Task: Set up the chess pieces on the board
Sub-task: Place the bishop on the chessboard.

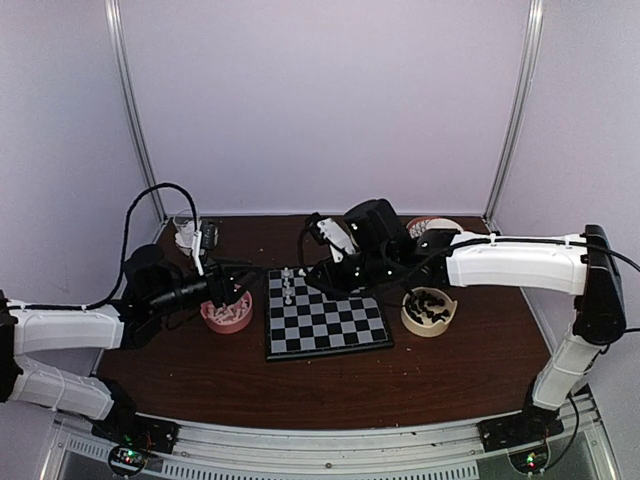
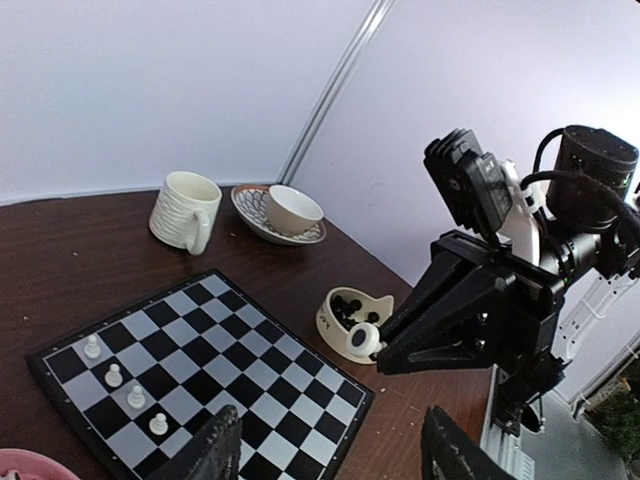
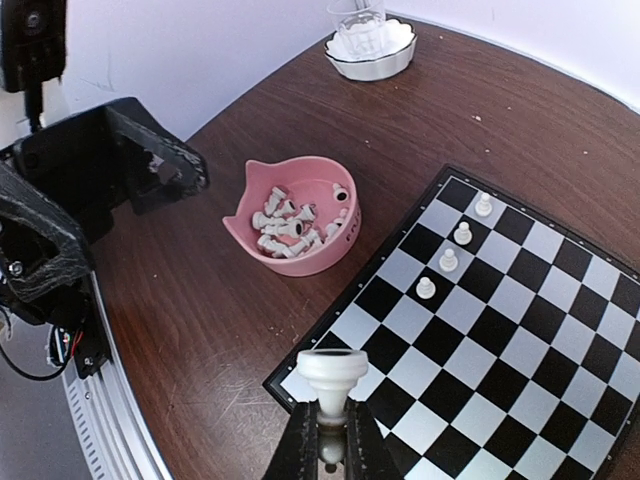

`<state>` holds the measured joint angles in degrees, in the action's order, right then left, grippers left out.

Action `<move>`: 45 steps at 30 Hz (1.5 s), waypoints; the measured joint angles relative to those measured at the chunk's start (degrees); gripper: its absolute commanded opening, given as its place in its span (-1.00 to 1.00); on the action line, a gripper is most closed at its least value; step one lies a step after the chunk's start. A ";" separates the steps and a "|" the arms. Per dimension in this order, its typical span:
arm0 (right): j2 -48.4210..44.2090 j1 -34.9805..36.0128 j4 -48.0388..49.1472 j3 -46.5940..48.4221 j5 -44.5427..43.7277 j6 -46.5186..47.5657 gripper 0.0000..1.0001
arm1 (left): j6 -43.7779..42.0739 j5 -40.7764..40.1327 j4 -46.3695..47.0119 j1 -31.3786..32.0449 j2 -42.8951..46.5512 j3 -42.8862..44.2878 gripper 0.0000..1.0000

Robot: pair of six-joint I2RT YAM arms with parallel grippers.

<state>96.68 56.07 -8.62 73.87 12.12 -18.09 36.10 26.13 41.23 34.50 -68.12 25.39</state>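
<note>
The board (image 1: pixel 325 320) lies mid-table, with a row of white pawns (image 3: pixel 449 259) on its left side. My right gripper (image 3: pixel 332 440) is shut on a white chess piece (image 3: pixel 333 378), held base-outward above the board (image 3: pixel 520 340); the left wrist view shows the same piece (image 2: pixel 363 340) in front of the cream bowl. My left gripper (image 2: pixel 330 455) stands open and empty left of the board, beside the pink bowl (image 1: pixel 227 314) that holds several white pieces (image 3: pixel 285 225).
A cream bowl (image 1: pixel 428 311) with black pieces sits right of the board. A white mug (image 2: pixel 185 210) and a cup on a patterned saucer (image 2: pixel 283 213) stand at the back right. A glass in a white dish (image 3: pixel 368 40) stands at the back left.
</note>
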 measured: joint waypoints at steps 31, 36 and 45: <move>22.40 -4.96 -46.93 25.42 -4.22 7.08 -0.99 | -7.54 -7.30 -17.59 0.00 5.40 -0.09 0.20; 24.85 -4.96 -47.93 26.01 -4.31 7.39 -0.92 | -7.54 -7.30 -18.60 0.00 4.90 0.24 0.20; 25.22 -5.07 -48.35 26.10 -4.24 7.48 -0.74 | -7.52 -7.28 -18.86 0.00 4.76 0.28 0.20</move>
<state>121.91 51.00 -56.97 99.96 7.88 -10.61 28.58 18.85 22.37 34.50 -63.35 25.67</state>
